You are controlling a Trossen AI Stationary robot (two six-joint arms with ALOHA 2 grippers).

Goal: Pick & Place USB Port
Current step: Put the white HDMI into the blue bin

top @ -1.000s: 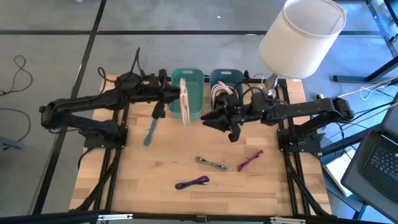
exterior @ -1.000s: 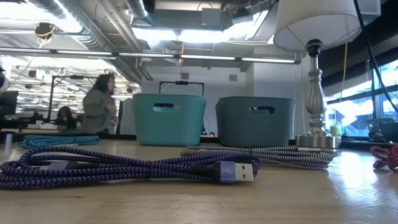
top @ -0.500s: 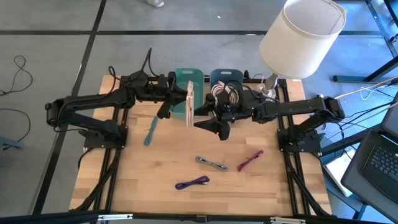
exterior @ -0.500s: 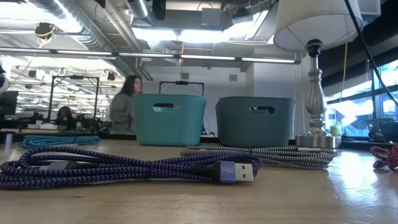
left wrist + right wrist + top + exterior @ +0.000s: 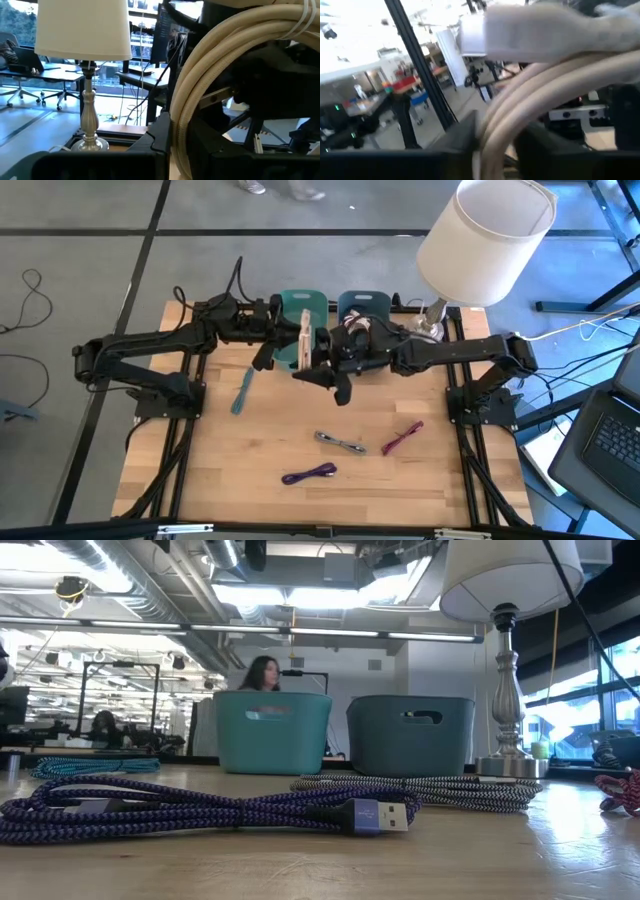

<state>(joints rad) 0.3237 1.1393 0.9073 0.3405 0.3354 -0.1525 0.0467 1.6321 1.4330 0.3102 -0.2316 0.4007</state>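
Hanging in smooth cream loops, the coiled cable (image 5: 304,346) is pinched by the left gripper (image 5: 297,338) over the teal bin (image 5: 300,313) at the tabletop's (image 5: 200,470) far edge. Beside it, the right gripper (image 5: 318,366), its jaws apart. Braided purple (image 5: 200,808), striped (image 5: 420,787) and pink (image 5: 402,438) cables lie nearer.

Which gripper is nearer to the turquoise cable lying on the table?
Neither clearly. Both grippers hover high above the table, about equally far from the turquoise cable.
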